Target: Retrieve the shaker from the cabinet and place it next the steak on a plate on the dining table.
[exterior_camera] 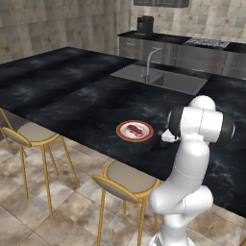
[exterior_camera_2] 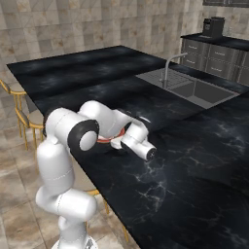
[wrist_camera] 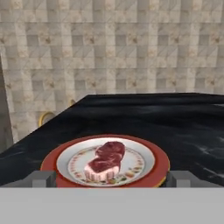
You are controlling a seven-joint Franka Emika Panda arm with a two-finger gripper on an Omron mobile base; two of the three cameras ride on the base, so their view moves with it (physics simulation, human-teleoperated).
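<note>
Looking along the hand, the gripper [wrist_camera: 106,179] shows two grey fingertips [wrist_camera: 43,178] set wide apart at the bottom corners of the hand view, with nothing between them but the dish beyond. Just ahead of the gripper lies one plate [wrist_camera: 61,154], round, white in the middle with a speckled ring and a broad orange-red rim, resting flat on the desk [wrist_camera: 175,127], a black marble slab with faint white veins. On the plate sits one steak [wrist_camera: 106,159], a thick reddish-brown slab with a paler edge, well inside the rim. The shaker cannot be made out in any view; the spot beside the plate is covered by the arm in both base views. Below the desk edge, on the near side, stand at least three stools [exterior_camera: 127,178] with round tan seats and thin yellow metal legs on a tiled floor. Farther past the plate, one sink [exterior_camera: 163,79] is sunk into the marble, a grey rectangular basin with one slim curved silver tap [exterior_camera: 150,61]. Farthest off, against a beige tiled wall, runs a row of grey drawers with one dark boxy appliance [exterior_camera: 144,24] on top.
</note>
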